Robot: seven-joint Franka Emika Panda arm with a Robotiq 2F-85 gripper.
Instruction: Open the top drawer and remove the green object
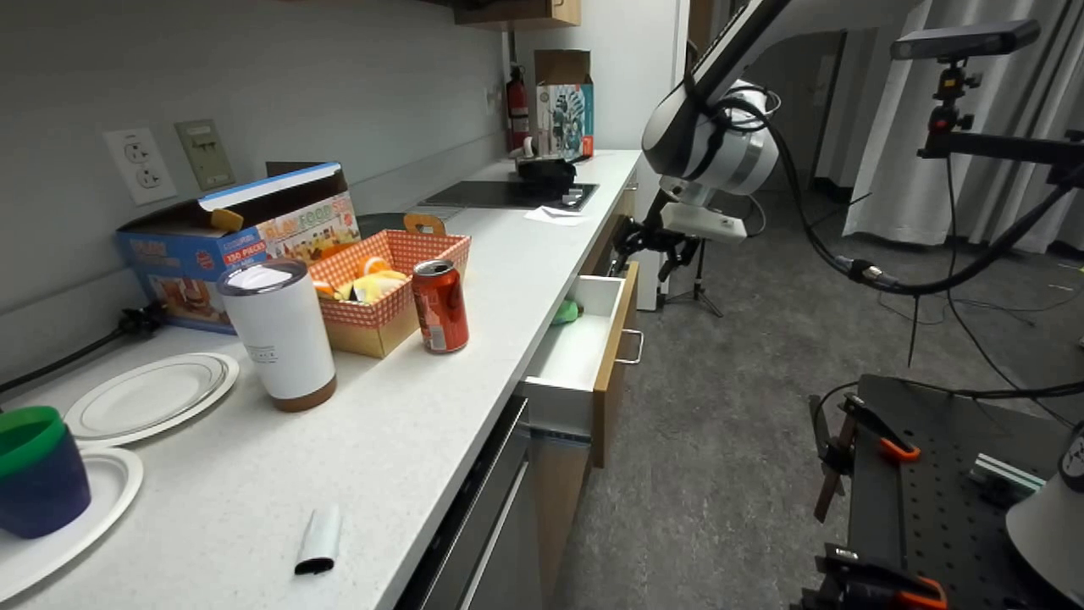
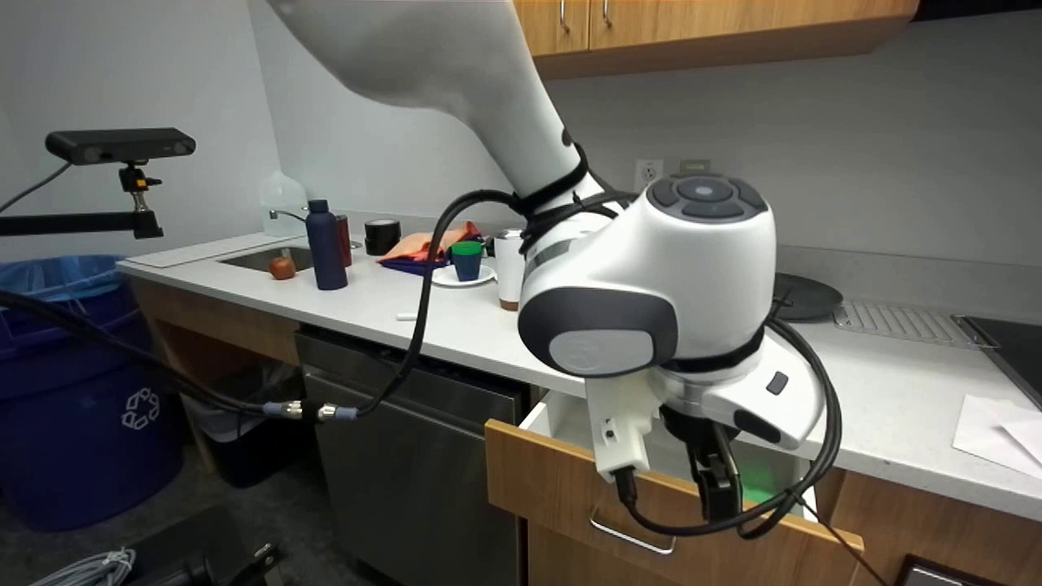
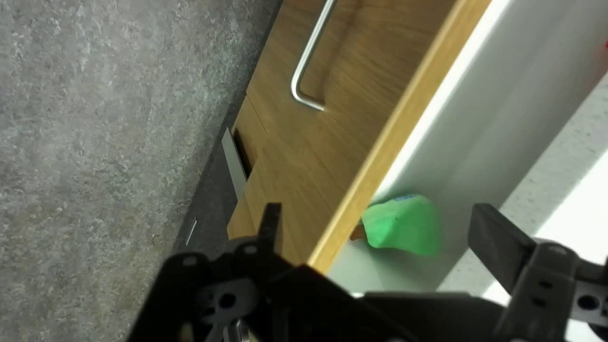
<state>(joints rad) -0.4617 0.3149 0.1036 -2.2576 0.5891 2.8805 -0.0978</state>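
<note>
Lying in the open top drawer [image 1: 609, 398], toward one end of its smooth white floor, the green object [image 3: 406, 225] is rounded, with a blue-marked edge and a small brown bit [image 3: 358, 233] beside it that the wrist view shows clearly; in an exterior view it appears just past the edge of the speckled white counter [image 1: 406, 440]. The gripper [image 3: 377, 216] hangs by that end, jaws spread well apart. The drawer front is tan wood with a slim metal handle [image 3: 311, 47]. On the counter, a red-checked basket [image 1: 360, 315] holds yellow and orange pieces [image 1: 373, 284]; a shiny red can [image 1: 440, 309] and a white tumbler [image 1: 284, 339] stand near it. Beside it is an open-topped blue cardboard box [image 1: 190, 271]. A green-rimmed blue cup [image 1: 42, 491] sits on a white plate [image 1: 114, 479]. In an exterior view, a round reddish fruit [image 2: 282, 268] sits beside the sink [image 2: 252, 260].
</note>
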